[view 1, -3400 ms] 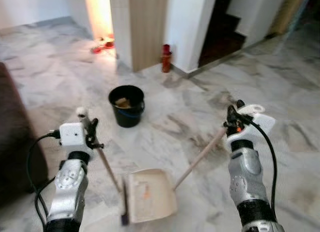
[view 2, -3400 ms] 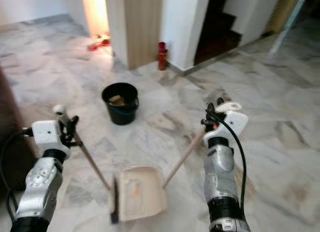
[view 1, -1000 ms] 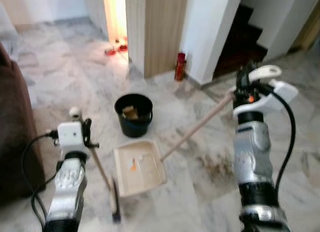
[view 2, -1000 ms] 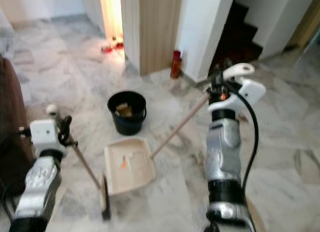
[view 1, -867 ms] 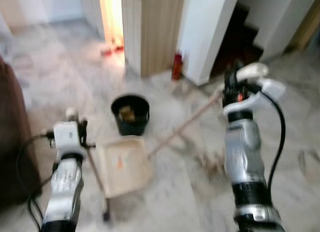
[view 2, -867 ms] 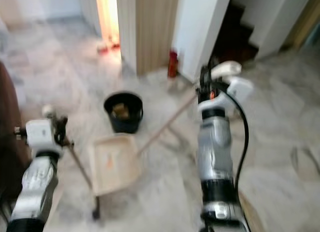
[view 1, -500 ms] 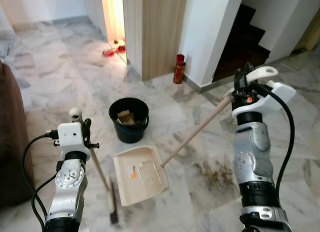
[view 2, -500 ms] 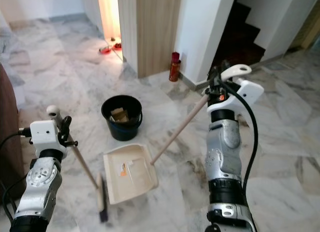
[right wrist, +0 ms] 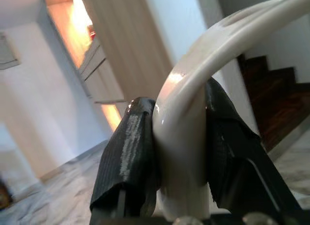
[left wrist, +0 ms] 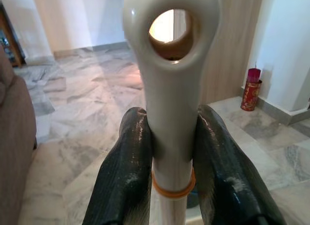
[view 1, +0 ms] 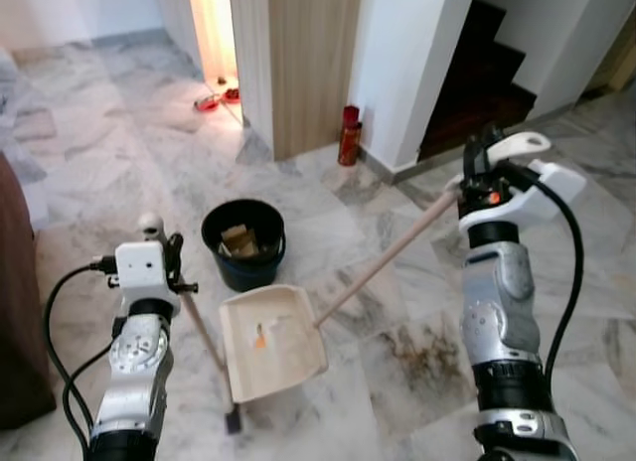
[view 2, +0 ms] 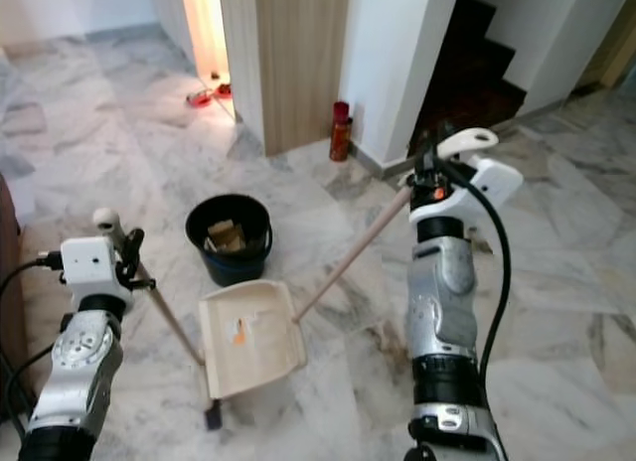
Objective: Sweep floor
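Left eye view is showing the dustpan (view 1: 270,342) held up off the marble floor (view 1: 119,153) just in front of the black bucket (view 1: 242,244), which is serving as the landmark. The pan's long wooden handle is rising away from the bucket toward the right gripper (view 1: 477,173), whose fingers (right wrist: 131,152) are closing tight on the white hooked grip at the handle's top end. The left gripper (view 1: 169,257), on the other side of the pan from the right one, is pinching the white eyelet end of the broom (view 1: 204,347) between both fingers (left wrist: 126,186); the broom's dark head is touching the floor just beside the pan's edge farthest from the bucket.

Both tools are looking light and stiff, so the long handles are likely acting as levers: small wrist turns probably swing the heads widely. The smooth plastic grips may be slippery and could twist in the pads, so holding at the shaped ends, as now, seems sensible. A brownish dirt patch (view 1: 422,347) is lying beyond the pan from the bucket, toward the right arm.
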You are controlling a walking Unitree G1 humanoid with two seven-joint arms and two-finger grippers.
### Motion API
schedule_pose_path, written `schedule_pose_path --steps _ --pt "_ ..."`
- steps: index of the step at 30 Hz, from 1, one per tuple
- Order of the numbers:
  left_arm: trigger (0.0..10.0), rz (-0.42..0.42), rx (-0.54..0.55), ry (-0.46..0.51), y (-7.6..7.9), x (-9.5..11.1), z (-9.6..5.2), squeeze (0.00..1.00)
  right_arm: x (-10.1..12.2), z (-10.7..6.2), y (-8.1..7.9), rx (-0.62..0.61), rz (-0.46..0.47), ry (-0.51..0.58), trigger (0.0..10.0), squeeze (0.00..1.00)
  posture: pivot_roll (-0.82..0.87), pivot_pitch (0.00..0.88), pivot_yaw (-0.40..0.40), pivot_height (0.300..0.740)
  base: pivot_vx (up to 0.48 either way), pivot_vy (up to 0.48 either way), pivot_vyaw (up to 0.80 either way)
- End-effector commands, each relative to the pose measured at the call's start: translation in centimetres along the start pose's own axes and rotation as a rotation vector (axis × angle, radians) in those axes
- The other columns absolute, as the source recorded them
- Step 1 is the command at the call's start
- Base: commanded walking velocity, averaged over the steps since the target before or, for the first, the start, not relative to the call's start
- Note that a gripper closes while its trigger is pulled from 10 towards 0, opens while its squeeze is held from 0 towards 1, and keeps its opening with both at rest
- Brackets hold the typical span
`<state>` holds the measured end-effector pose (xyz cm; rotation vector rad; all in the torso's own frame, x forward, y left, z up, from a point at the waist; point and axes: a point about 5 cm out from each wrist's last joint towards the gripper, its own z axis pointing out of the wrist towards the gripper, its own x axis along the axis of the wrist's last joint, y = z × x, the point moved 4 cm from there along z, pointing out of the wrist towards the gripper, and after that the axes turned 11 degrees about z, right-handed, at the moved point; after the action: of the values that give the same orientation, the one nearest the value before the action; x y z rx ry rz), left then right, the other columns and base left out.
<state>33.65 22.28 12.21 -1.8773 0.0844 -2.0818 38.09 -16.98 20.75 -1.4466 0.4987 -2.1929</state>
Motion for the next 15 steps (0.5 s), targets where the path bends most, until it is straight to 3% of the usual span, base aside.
schedule_pose_path --steps 1,5,15 --pt "10.0 0.010 0.005 0.032 -0.27 0.70 0.16 0.00 1.15 0.34 -0.29 -0.001 0.046 0.050 10.0 0.00 0.06 0.000 -0.025 0.740 0.000 0.000 0.00" --pt "10.0 0.008 0.001 0.032 -0.16 0.72 0.17 0.00 1.09 0.33 -0.19 -0.005 0.048 0.047 10.0 0.00 0.06 0.000 -0.025 0.740 0.000 0.219 0.00" --pt "10.0 0.006 -0.003 0.034 -0.18 0.76 0.11 0.00 0.84 0.35 0.16 -0.030 0.064 0.031 10.0 0.00 0.06 0.000 -0.023 0.740 0.000 0.383 0.00"
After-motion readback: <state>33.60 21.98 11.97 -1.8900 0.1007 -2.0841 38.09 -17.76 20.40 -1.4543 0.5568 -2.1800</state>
